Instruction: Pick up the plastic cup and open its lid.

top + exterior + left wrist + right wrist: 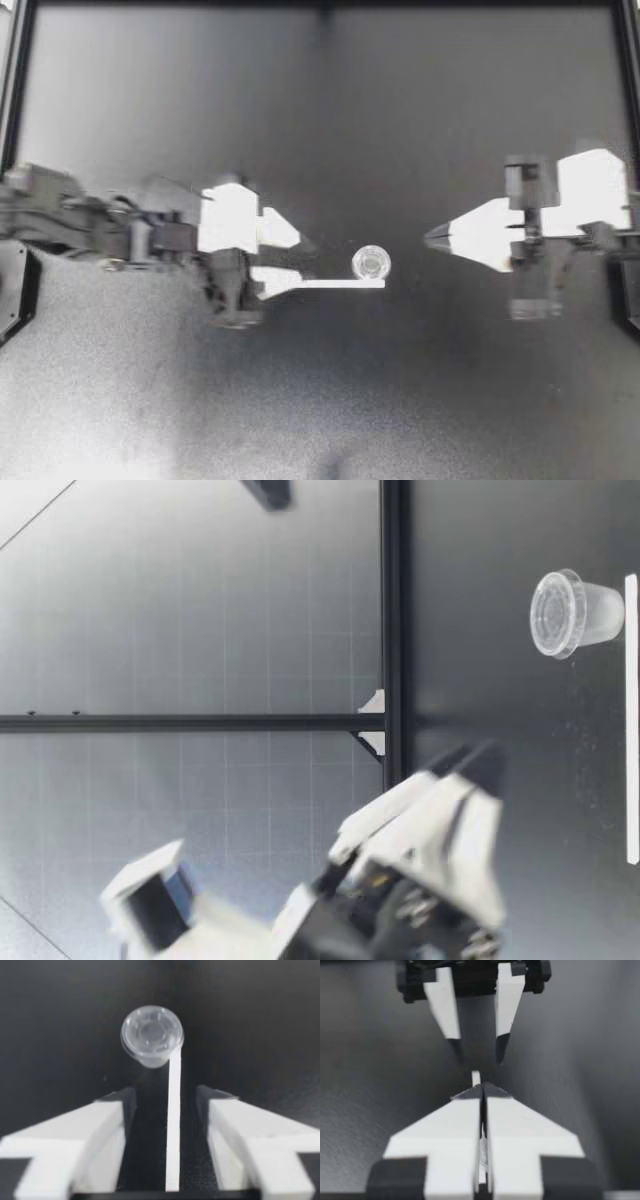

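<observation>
The black table [320,120] has a small clear cup [371,262] standing on it, lid [553,613] on top. A thin white strip [340,284] lies flat just beside the cup.

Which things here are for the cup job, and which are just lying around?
For the job: plastic cup, its lid, left end effector (open), right end effector (shut).

Just lying about: white strip on the table, beside the cup.

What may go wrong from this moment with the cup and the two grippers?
1. The cup is small and stands free ahead of my open left gripper; a slightly off approach may knock it over.
2. My right gripper is shut; it must open before taking the lid.
</observation>
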